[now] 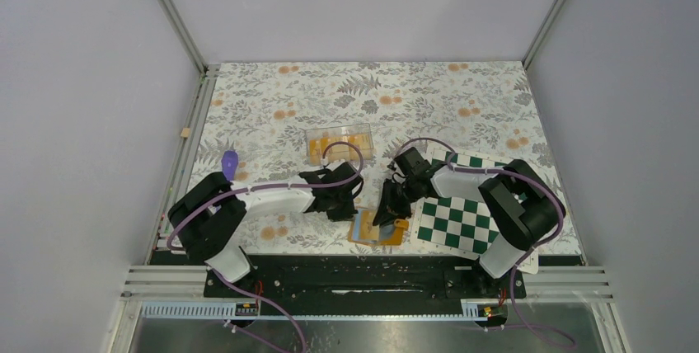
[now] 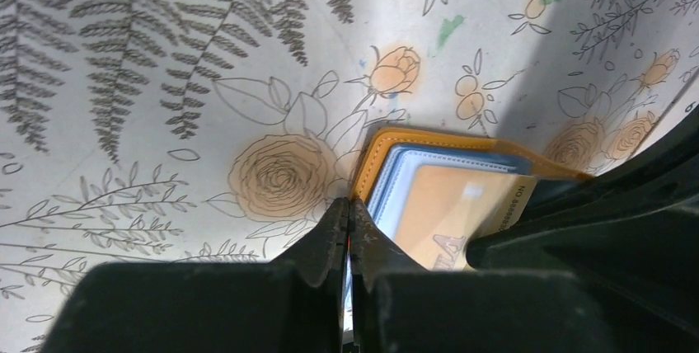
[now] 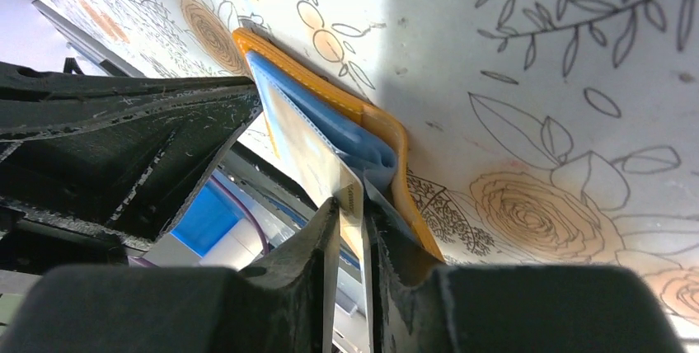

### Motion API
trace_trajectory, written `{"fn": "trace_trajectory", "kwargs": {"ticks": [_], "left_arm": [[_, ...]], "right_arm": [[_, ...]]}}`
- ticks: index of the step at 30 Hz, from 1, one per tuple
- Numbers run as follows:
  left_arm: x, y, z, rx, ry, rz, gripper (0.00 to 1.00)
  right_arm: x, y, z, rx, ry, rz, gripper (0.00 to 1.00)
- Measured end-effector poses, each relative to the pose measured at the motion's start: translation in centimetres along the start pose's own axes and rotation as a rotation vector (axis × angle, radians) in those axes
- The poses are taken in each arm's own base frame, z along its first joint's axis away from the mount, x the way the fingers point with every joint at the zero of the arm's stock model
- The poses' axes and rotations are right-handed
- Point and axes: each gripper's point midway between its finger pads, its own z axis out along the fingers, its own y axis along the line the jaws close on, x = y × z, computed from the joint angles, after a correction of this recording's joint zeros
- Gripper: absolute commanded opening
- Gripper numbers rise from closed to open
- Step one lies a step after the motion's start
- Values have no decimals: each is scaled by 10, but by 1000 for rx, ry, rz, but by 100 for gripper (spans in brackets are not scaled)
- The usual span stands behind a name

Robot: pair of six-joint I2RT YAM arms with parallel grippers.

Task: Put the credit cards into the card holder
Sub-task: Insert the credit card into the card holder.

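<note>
The orange card holder (image 1: 368, 232) lies open near the table's front edge, its light-blue pockets facing up. My left gripper (image 1: 353, 207) is shut on its left edge; in the left wrist view the gripper (image 2: 349, 209) pinches the orange rim of the card holder (image 2: 387, 148). My right gripper (image 1: 387, 217) is opening on one orange-yellow credit card (image 3: 309, 151). This card stands tilted with its far end in a blue pocket of the card holder (image 3: 363, 114), and it also shows in the left wrist view (image 2: 449, 204). Right gripper (image 3: 350, 204) is at the card's near end.
A clear plastic box (image 1: 338, 142) holding more orange cards sits behind the grippers. A green-and-white chequered board (image 1: 457, 221) lies under the right arm. A small purple object (image 1: 230, 161) sits at the left, by the left arm. The metal front rail (image 1: 371, 275) runs close in front of the card holder.
</note>
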Motion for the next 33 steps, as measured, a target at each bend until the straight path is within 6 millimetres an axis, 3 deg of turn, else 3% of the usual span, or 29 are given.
{"fn": "trace_trajectory", "kwargs": {"ticks": [7,11,17,21,25,33], "left_arm": [[2,10,-7,-5,-22,-27,3],[5,16,-10,-11,-20,-33,10],[9,20,-12,-22,-10,-25,15],[12,18,-13,-25,-4,-9,15],[18,17,-13,-38,10,13,0],[23,17,-12,-71,29,35,0]], "right_arm": [[-9,9,3,-17,-13,-18,44],[-16,16,1,-21,-36,-58,46],[-14,9,-2,18,-40,-81,48],[-10,4,-5,42,-32,-96,46],[-4,2,-4,56,-14,-104,35],[11,9,7,52,26,-135,24]]}}
